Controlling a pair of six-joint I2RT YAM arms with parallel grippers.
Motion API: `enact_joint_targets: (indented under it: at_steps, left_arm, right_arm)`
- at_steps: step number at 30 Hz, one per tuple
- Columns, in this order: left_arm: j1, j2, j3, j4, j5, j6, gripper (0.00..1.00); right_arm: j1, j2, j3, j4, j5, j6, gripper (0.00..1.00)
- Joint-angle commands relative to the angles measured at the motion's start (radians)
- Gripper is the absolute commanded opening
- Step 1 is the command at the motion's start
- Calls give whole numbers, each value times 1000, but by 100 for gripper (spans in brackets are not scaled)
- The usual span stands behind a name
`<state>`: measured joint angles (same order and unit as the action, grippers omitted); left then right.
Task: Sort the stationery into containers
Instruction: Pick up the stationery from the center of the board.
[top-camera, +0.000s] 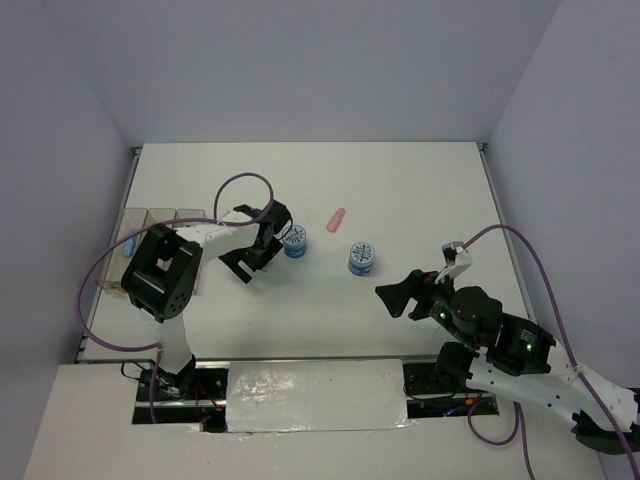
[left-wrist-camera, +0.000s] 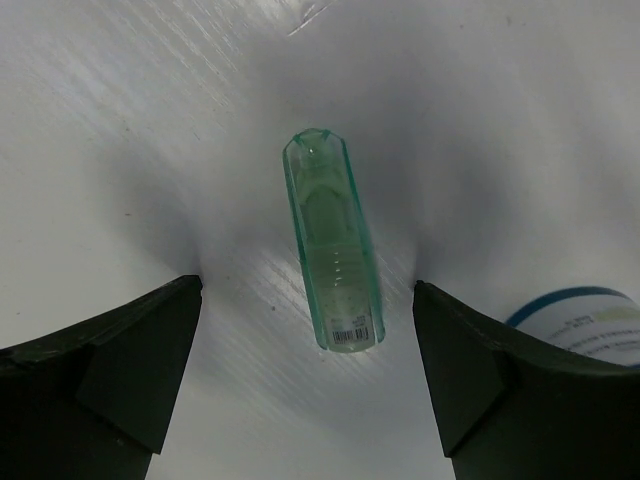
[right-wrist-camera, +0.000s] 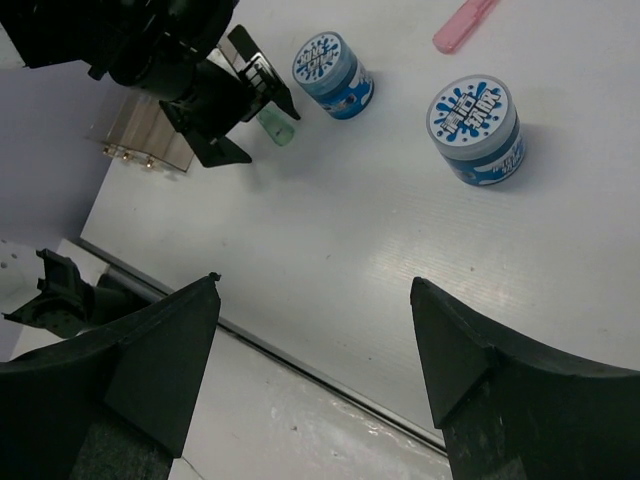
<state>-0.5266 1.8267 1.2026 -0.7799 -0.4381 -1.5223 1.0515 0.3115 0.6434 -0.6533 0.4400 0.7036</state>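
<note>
Clear amber-tinted plastic rectangular bins, joined side by side in a row, stand at the left edge of the white table and are partly hidden by the left arm. A small light-blue object shows in the leftmost bin but is too small to identify. The left gripper is just right of the bins and points down at the table. Its fingers are spread wide and grasp nothing. A translucent green oblong bar lies flat on the table between the two fingers, lengthwise along the gap and clear of both, with a small label at its near end. A round blue tub with a patterned white top stands upright just beside the left gripper on its right side, close to the green bar. A small pink oblong bar lies flat further right and toward the far side, apart from both tubs. A second round blue tub with a patterned white top stands upright near the table's centre, well apart from the first. The right gripper is right of the second tub and nearer the front edge. It is raised above the table with its fingers released and spread, nothing between them.
</note>
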Motion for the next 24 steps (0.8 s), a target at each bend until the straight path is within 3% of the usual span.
enact_joint_targets:
  at_steps: [1,4,7,8,10,12,13,14,16,17,21,22,24]
  left_arm:
    - [20,32,-6,19,25,-35,99]
    - [34,48,-35,45,38,-39,94]
    - [34,45,-61,45,42,-48,77]
    - [34,39,-70,41,42,-52,57]
    - [34,25,-80,30,35,-52,46]
    - [34,-13,-106,89,24,22,30]
    - [34,-30,-112,120,21,62,16]
    - [34,-68,-118,152,21,171,7]
    - [34,-107,-114,247,32,316,0]
    - [34,-145,-92,263,29,490,0]
    - [46,-268,-37,261,-92,894,0]
    - [51,-294,-40,298,-129,1094,0]
    - [53,-391,-90,352,-238,1274,0]
  right_arm:
    - [8,0,1,-11,25,-1,84]
    - [8,34,7,3,17,-22,84]
    - [8,64,-1,33,13,-44,84]
    - [8,67,-4,46,11,-47,84]
    - [8,80,-11,82,2,-62,84]
    - [7,95,-8,96,-1,-67,84]
    - [4,100,-5,101,-7,-69,84]
    - [8,103,-4,103,-10,-69,84]
    - [8,101,-10,106,-18,-73,84]
    - [8,94,-14,107,-15,-75,84]
    - [8,69,-27,104,-12,-72,84]
    - [7,63,-30,109,-14,-72,84]
    - [8,43,-43,127,-21,-76,84]
